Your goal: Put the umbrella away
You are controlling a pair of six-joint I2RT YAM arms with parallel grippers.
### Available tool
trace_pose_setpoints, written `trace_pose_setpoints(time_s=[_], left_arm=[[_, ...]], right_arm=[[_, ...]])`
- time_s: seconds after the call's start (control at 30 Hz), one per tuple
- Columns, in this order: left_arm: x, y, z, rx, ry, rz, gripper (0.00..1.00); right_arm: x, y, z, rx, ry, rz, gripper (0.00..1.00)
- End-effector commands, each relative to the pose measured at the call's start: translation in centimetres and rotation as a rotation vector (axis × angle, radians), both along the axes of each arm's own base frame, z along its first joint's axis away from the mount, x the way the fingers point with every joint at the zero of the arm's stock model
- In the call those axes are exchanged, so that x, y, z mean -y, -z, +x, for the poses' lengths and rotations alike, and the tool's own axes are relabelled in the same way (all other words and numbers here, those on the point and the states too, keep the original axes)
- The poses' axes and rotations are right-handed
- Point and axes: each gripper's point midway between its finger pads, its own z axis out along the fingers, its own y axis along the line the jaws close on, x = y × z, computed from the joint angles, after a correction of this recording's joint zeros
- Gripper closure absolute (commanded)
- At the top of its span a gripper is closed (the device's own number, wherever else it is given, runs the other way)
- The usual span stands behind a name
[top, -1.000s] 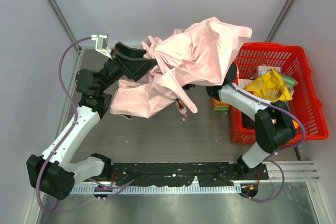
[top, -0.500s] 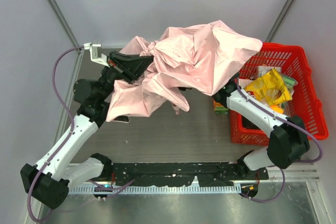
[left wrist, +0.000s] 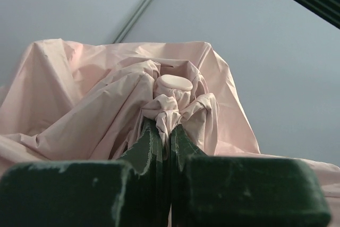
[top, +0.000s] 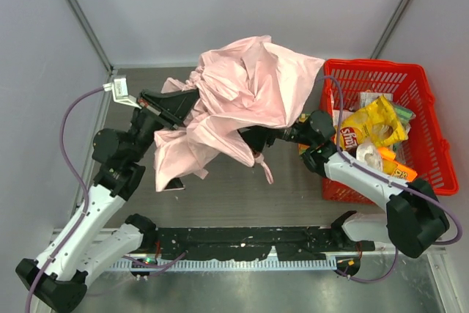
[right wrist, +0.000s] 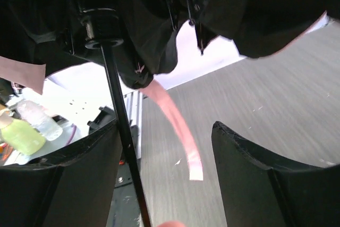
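Left gripper (left wrist: 164,131) clamped on umbrella (top: 249,93) fabric, cap (left wrist: 173,83) just ahead. Right gripper (right wrist: 166,128) apart; shaft (right wrist: 119,115) beside one finger, strap (right wrist: 178,126) beyond gap.

A grey wood-grain table (top: 242,203) bears a red basket (top: 366,78) at its right side.

Overhead wide; both wrist views close on umbrella (top: 249,93).

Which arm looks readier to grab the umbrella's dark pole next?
Probably right. The right gripper stands open, the pole close beside one finger. The left gripper is shut on the pink cloth of the umbrella, so it is busy.
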Motion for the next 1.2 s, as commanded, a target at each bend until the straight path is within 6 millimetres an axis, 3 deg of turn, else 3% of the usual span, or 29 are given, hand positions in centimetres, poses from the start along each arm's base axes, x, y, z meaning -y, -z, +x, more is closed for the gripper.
trace_pose_setpoints(time_s=[0.0,0.1,0.13,0.17,0.2,0.3,0.33,0.37,0.43,0.47,0.7,1.0,1.17], left_arm=[[-1.1,-2.1,-0.6,-0.040,0.009,-0.124,1.00],[-1.3,-1.5,-0.4,-0.060,0.000,-0.144,1.00],[-1.5,-1.4,-0.5,-0.061,-0.005,-0.148,1.00],[-1.5,-1.2,-0.5,-0.061,-0.008,-0.147,1.00],[-1.4,-1.2,-0.6,-0.054,-0.002,-0.144,1.00],[-0.9,-0.9,-1.7,-0.025,0.048,-0.127,0.97],[-0.8,-0.7,-2.0,-0.023,0.065,-0.120,0.83],[-0.7,-0.3,-2.2,-0.033,0.076,-0.114,0.56],[-0.4,0.5,-2.6,-0.057,0.107,-0.111,0.13],[-0.2,0.7,-2.9,-0.054,0.123,-0.099,0.01],[-0.6,1.4,-3.2,-0.031,0.083,-0.039,0.00],[0.2,0.2,-0.8,-0.003,0.027,-0.002,0.00],[0.5,0.8,1.1,-0.025,-0.044,-0.002,0.23]], right_arm=[[-1.1,-4.1,-1.0,0.194,0.072,0.070,0.30],[-1.9,-3.3,-0.2,0.254,0.255,-0.011,0.36],[-2.5,-3.5,-1.0,0.312,0.273,-0.028,0.56],[-2.7,-3.4,-1.1,0.315,0.315,-0.050,0.92],[-2.2,-3.0,-0.2,0.344,0.396,-0.069,0.99],[-1.8,-2.8,-0.5,0.421,0.421,-0.051,0.99],[-1.9,-2.9,-1.3,0.479,0.386,-0.032,0.99],[-2.0,-2.8,-1.7,0.508,0.368,-0.029,1.00],[-2.3,-2.8,-2.3,0.550,0.320,-0.023,0.99],[-2.8,-3.0,-3.0,0.555,0.266,-0.009,1.00],[-3.3,-3.1,-3.8,0.601,0.193,-0.034,1.00],[-4.0,-2.7,-1.6,0.535,0.276,-0.125,0.99],[-5.2,-2.3,-1.2,0.557,0.323,-0.175,1.00]])
